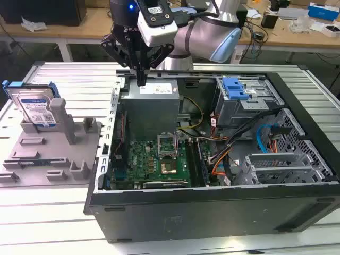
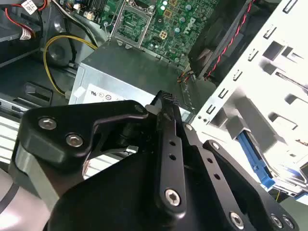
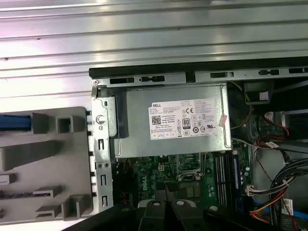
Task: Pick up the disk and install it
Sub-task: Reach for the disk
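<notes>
The disk (image 1: pixel 36 108) is a silver drive with a white-and-blue label in a blue carrier. It stands on edge in a grey stand (image 1: pixel 50 154) on the exterior view's left, outside the computer case. My gripper (image 1: pixel 141 79) hangs over the case's back corner on that side, just above the grey power supply (image 1: pixel 151 95), well apart from the disk. Its fingers are pressed together with nothing between them, and the second wrist view has the gripper (image 2: pixel 166 102) over the power supply (image 2: pixel 130 72). In the first wrist view a blue strip of the disk (image 3: pixel 14 122) tops the stand (image 3: pixel 48 159).
The open black case (image 1: pixel 212 212) holds a green motherboard (image 1: pixel 154 159), loose cables (image 1: pixel 223 154) and a grey drive cage (image 1: pixel 249 106) topped by a blue latch (image 1: pixel 235 87). Ribbed aluminium table (image 1: pixel 48 228) surrounds the case. A cluttered workbench (image 1: pixel 297 24) runs behind the arm.
</notes>
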